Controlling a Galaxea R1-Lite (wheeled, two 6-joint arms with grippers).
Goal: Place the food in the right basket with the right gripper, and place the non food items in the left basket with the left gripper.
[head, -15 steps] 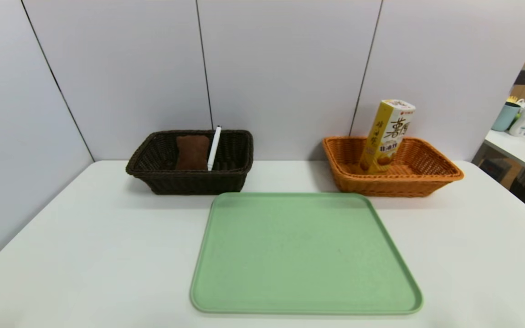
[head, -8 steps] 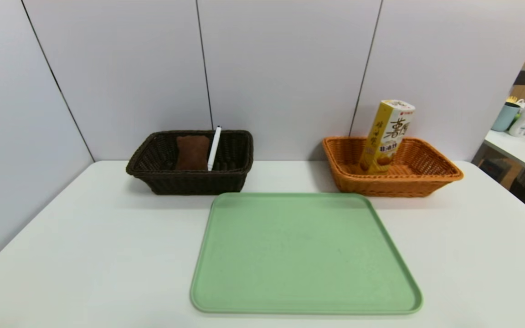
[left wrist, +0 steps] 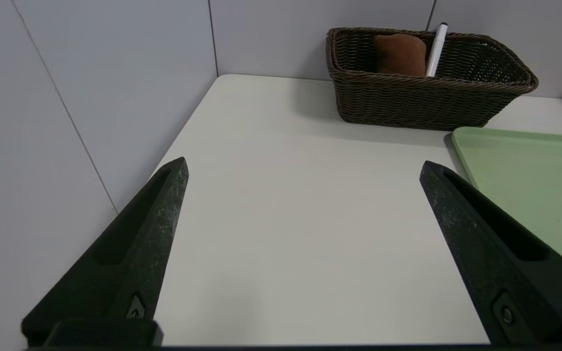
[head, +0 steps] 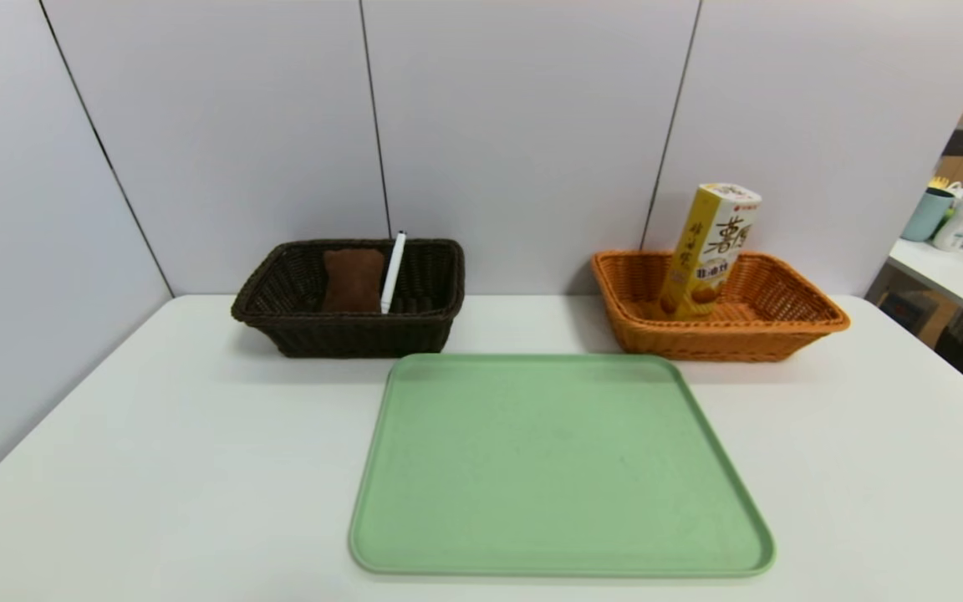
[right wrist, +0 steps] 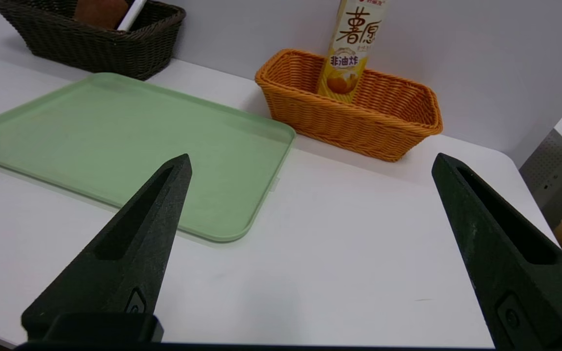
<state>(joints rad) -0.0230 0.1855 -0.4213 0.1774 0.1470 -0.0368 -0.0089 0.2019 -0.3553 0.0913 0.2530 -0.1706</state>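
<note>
The yellow-and-white snack box [head: 711, 251] stands tilted in the orange basket [head: 782, 330] at the back right; the same box [right wrist: 354, 48] and orange basket [right wrist: 349, 122] show in the right wrist view. In the dark brown basket [head: 348, 339] at the back left lie a brown rolled towel [head: 353, 278] and a white marker pen [head: 393, 272] that leans on the rim. My left gripper [left wrist: 303, 168] hangs open over bare table, well short of the dark basket [left wrist: 422, 100]. My right gripper [right wrist: 310, 163] is open over bare table beside the tray. Neither arm shows in the head view.
A pale green tray [head: 557, 464] lies flat in the middle of the white table [head: 155, 468] with nothing on it. Grey partition walls close the back and the left side. A side table with cups and bottles [head: 954, 217] stands off to the right.
</note>
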